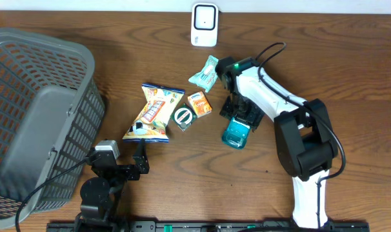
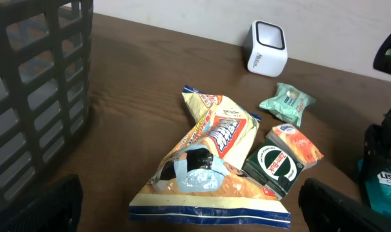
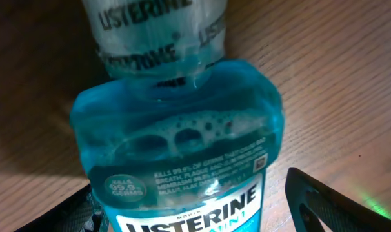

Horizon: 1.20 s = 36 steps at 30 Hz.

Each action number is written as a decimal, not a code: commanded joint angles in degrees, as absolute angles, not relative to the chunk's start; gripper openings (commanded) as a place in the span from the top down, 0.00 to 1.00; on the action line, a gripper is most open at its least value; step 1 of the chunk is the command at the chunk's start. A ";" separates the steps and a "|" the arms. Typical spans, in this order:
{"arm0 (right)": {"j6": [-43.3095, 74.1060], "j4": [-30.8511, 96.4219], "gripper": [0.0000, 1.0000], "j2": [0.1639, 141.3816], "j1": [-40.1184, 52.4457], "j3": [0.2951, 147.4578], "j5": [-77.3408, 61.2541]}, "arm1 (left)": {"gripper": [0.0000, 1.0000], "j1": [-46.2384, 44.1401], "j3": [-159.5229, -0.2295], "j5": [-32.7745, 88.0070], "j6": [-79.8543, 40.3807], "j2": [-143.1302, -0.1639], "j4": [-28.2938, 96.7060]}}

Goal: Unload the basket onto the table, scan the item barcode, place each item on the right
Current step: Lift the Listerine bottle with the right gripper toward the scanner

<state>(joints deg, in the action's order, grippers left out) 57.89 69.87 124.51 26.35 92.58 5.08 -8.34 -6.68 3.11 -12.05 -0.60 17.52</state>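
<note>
A blue Listerine mouthwash bottle (image 1: 236, 133) (image 3: 182, 161) lies on the wooden table, its cap pointing away from the right wrist camera. My right gripper (image 1: 242, 116) (image 3: 195, 216) straddles the bottle's body. Its left finger sits against the bottle's side, while the right finger (image 3: 324, 200) stands clear of it with bare table between, so the gripper is open. The white barcode scanner (image 1: 204, 24) (image 2: 267, 48) stands at the table's far edge. Near the front left, my left gripper (image 1: 142, 160) (image 2: 192, 216) is wide open and empty, facing a chip bag (image 2: 211, 161).
A grey plastic basket (image 1: 34, 116) (image 2: 34, 84) fills the left side. Between the arms lie the chip bag (image 1: 155, 113), a dark green box (image 1: 183, 116) (image 2: 277, 166), an orange packet (image 1: 199, 103) (image 2: 297, 143) and a mint-green packet (image 1: 204, 72) (image 2: 286, 102).
</note>
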 commanded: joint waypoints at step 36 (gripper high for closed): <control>15.62 64.97 0.75 129.75 26.50 93.45 -17.06 | 0.02 -8.05 -5.74 3.66 -12.36 -0.34 18.76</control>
<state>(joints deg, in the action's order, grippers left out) 24.97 64.93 126.87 26.83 94.91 -9.23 -8.34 -6.68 3.11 -12.05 -0.60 17.52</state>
